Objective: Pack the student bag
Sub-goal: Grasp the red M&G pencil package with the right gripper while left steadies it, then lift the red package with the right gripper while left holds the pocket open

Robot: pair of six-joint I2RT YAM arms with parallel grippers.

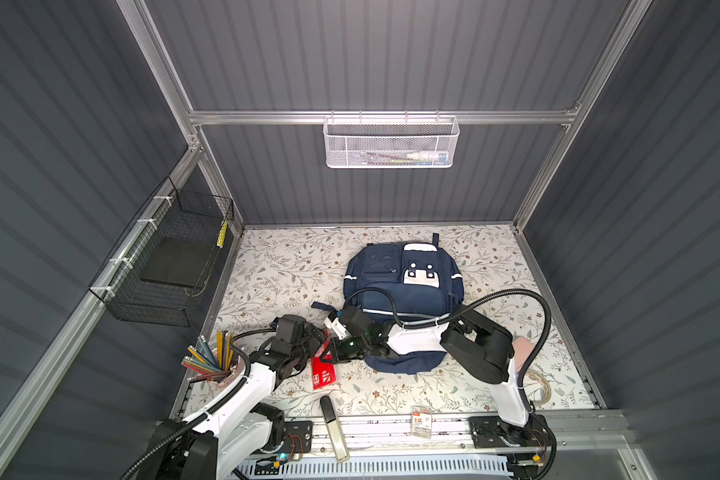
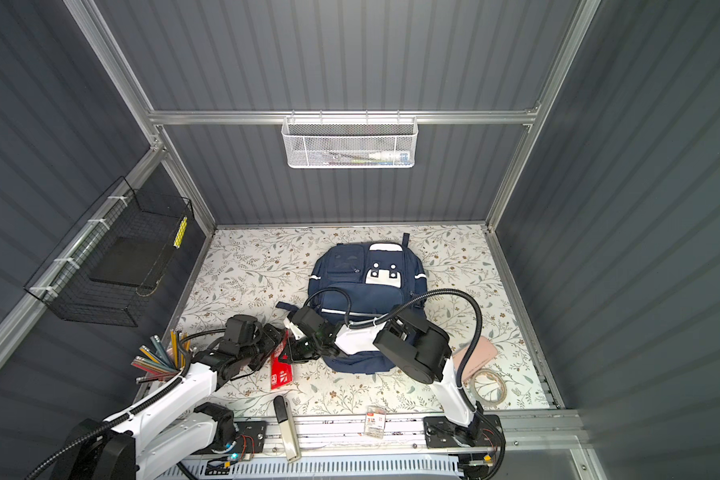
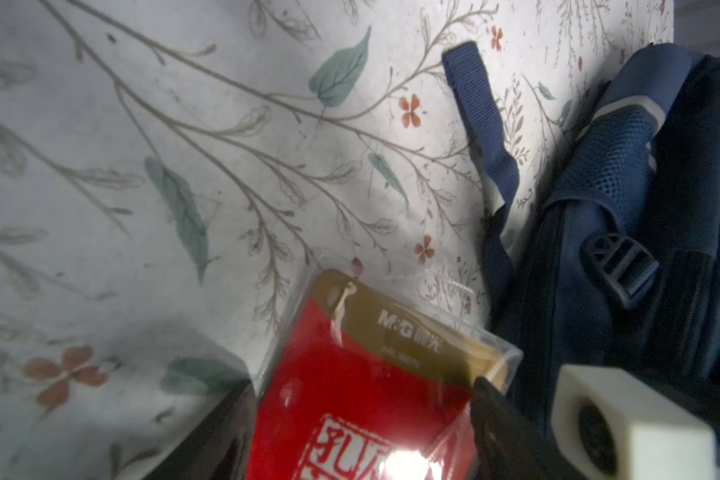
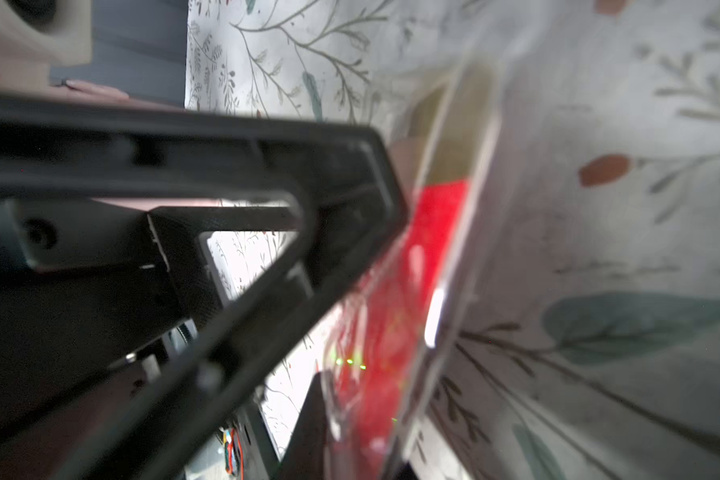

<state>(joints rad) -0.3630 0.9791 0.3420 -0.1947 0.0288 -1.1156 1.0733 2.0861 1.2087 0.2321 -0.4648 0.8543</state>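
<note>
Right claw [image 1: 328, 352] grips packet [image 1: 322, 375] beside striped navy student bag [image 1: 408, 293].

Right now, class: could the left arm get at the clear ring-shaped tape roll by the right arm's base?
Probably not: the clear tape roll lies beyond the right arm, which stretches across between it and the left arm.

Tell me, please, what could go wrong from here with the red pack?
1. Both the left gripper and right gripper crowd the glossy red M&G pack; they could collide or it may slip.
2. No open pocket shows on the navy backpack, so packing may stall.
3. The right arm overhangs the backpack and could drag it.
</note>
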